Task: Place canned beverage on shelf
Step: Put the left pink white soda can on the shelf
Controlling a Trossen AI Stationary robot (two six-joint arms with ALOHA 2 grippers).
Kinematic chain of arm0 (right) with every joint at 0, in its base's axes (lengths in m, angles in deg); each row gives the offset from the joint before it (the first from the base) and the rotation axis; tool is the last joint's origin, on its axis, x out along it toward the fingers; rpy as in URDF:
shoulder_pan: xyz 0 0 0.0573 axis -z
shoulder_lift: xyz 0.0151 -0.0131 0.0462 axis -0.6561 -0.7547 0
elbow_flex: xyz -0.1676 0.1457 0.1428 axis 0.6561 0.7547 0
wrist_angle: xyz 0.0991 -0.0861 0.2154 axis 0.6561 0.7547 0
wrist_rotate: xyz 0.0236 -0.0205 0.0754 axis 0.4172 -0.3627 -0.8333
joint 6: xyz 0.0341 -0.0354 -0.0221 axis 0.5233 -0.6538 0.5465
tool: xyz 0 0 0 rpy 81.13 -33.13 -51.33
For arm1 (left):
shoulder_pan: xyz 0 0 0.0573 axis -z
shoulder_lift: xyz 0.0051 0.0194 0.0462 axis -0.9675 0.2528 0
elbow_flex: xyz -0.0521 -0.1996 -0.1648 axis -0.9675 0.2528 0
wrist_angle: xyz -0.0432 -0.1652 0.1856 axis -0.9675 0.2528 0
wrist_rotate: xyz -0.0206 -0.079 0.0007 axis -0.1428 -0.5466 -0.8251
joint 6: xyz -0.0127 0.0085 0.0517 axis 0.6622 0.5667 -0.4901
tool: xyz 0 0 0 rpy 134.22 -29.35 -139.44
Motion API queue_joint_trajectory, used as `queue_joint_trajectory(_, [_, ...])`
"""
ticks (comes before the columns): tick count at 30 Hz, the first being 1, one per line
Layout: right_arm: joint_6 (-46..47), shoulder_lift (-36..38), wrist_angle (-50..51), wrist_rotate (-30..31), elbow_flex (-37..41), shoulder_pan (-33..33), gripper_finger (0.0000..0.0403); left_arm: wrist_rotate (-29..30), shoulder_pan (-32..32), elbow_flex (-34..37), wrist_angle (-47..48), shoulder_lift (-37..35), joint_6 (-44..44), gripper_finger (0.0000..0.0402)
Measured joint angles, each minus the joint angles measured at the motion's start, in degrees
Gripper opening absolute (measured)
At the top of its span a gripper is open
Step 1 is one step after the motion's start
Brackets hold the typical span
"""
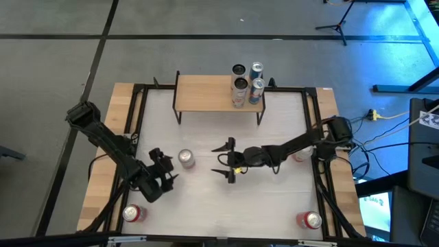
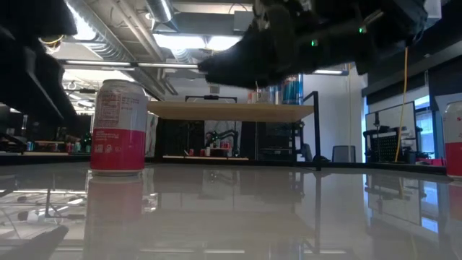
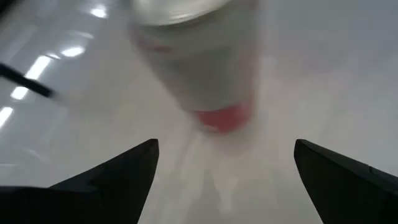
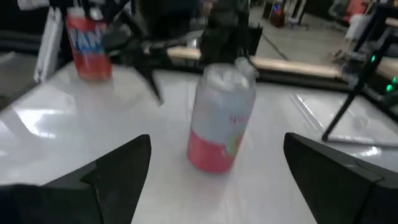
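Red/white can [image 4: 219,118] upright btwn open right claw [image 4: 217,168] fingers.

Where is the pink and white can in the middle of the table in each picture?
High view: the can, left of centre, between both end effectors.
Low view: left side.
Left wrist view: upper middle.
Right wrist view: centre.
Shared landmark: the white tabletop.

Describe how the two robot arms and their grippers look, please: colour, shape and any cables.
Both arms are black, built of jointed segments. The left gripper and the right gripper each end in two dark, flat, tapering fingers. Small green lights glow on one arm in the low view. Black cables gather at the right arm's base.
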Motion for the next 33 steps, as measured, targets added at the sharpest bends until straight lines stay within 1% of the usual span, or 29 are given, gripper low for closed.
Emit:
queue_joint_trajectory(4, [-0.1, -4.2, 0.3, 0.1, -3.4, 0.8, 0.0363, 5.9, -0.7, 3.6, -3.3, 0.0, 1.4, 0.0362])
queue_joint_trajectory(10, [0.0, -9.3, 1.2, 0.4, -7.8, 1.1, 0.0363, 5.8, -2.3, 5.9, -2.8, 0.0, 2.1, 0.0362])
queue_joint_trajectory(15, [2.2, -12.6, 1.9, 0.3, -10.6, 1.1, 0.0363, 10.8, -4.7, 6.4, -1.0, 0.0, 5.9, 0.0362])
queue_joint_trajectory(19, [3.1, -15.4, 1.7, 0.3, -13.6, 1.1, 0.0363, 15.4, -7.1, 6.4, -1.3, 0.0, 6.1, 0.0362])
queue_joint_trajectory(22, [3.0, -17.5, 2.2, 1.0, -15.7, 1.1, 0.0363, 17.2, -8.9, 6.4, -1.7, 0.0, 6.1, 0.0362])
queue_joint_trajectory(24, [2.9, -18.2, 3.8, 3.7, -17.1, 1.0, 0.0363, 17.7, -9.7, 6.4, -1.7, 0.0, 6.0, 0.0362])
queue_joint_trajectory(29, [1.9, -18.4, 12.3, 13.2, -19.1, 1.1, 0.0363, 17.0, -10.2, 6.4, -2.3, 0.0, 5.9, 0.0362])
queue_joint_trajectory(31, [-0.1, -18.4, 14.8, 16.7, -19.8, 1.1, 0.0363, 14.8, -9.8, 6.4, -2.5, 0.0, 5.9, 0.0362])
queue_joint_trajectory(33, [-1.2, -18.4, 17.5, 20.3, -20.4, 1.1, 0.0363, 11.2, -9.1, 6.4, -2.6, 0.0, 5.9, 0.0362])
